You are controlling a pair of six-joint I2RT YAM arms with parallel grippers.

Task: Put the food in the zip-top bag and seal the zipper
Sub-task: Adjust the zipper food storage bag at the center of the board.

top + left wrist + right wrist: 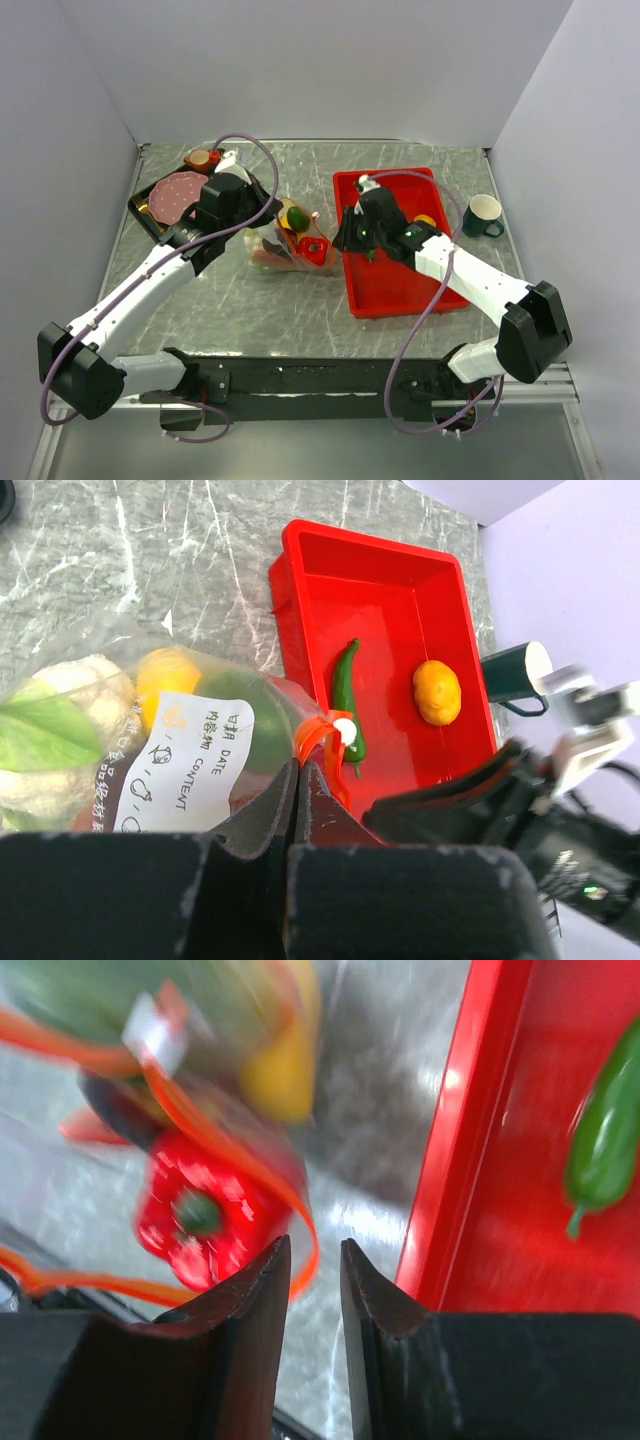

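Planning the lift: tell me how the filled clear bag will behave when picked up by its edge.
Probably floppy: the bag wrinkles around its contents where the left gripper pinches it. Likely to sag, with several toy foods bulging inside. Glossy film may slip.

White-shelled L arm (pixel 140 285) & R arm (pixel 480 285) w/ black joints, mauve cables (pixel 245 136) (looped), matte black jaws.

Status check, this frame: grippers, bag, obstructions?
Left gripper shut on zip-top bag. Right gripper narrowly apart at zipper, grip unclear. Green pepper, orange fruit lie in red tray.
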